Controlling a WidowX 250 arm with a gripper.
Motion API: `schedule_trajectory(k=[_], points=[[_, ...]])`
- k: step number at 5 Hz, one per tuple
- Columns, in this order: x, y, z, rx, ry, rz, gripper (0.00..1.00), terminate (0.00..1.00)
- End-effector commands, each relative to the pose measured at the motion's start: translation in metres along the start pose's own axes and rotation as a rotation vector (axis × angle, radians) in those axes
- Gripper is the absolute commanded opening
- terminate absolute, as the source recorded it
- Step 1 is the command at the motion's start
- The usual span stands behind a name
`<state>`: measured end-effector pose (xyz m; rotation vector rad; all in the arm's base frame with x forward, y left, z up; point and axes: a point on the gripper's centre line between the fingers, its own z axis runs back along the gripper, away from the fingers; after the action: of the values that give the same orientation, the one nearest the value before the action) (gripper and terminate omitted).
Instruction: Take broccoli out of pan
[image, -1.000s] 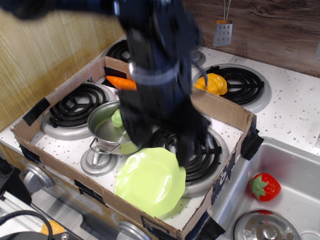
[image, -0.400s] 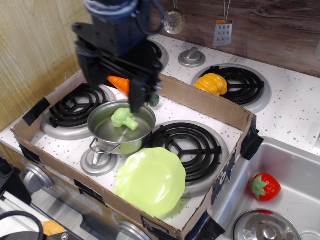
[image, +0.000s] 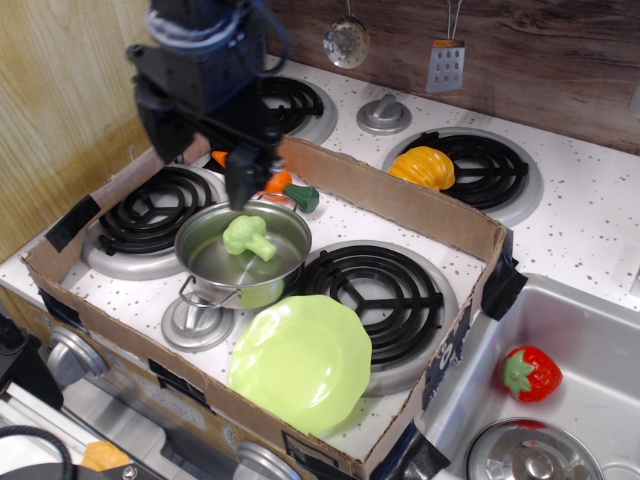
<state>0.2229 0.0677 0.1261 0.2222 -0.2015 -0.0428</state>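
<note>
The broccoli (image: 248, 236), a small pale green lumpy piece, lies inside the pan (image: 205, 262), a shiny steel pot on the stove within the cardboard box. My gripper (image: 205, 160) is dark and hangs just above and behind the pan's back-left rim. Its fingers are spread and nothing is held. One fingertip (image: 240, 188) points down close to the pan's back edge, above the broccoli and apart from it. The arm hides part of the back-left burner.
An orange carrot (image: 277, 183) with a dark green top lies behind the pan. A lime-green plate (image: 300, 362) and a grey stove knob lie in front of it. The cardboard box wall (image: 400, 205) rings the area. A strawberry (image: 530, 372) sits in the sink.
The arm has risen from over the pan and front burner and moved back and to the left. The broccoli, partly hidden before, now shows in full and still lies in the pan.
</note>
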Motion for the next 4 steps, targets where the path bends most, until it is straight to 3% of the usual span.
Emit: schedule_trajectory(k=[1,2,4], points=[[0.015,0.009,-0.042,-0.023,-0.071,0.04,1.0,0.0],[0.021,0.013,-0.067,-0.044,-0.094,0.037,1.0,0.0],[0.017,0.003,-0.082,-0.057,-0.087,0.061,1.0,0.0]])
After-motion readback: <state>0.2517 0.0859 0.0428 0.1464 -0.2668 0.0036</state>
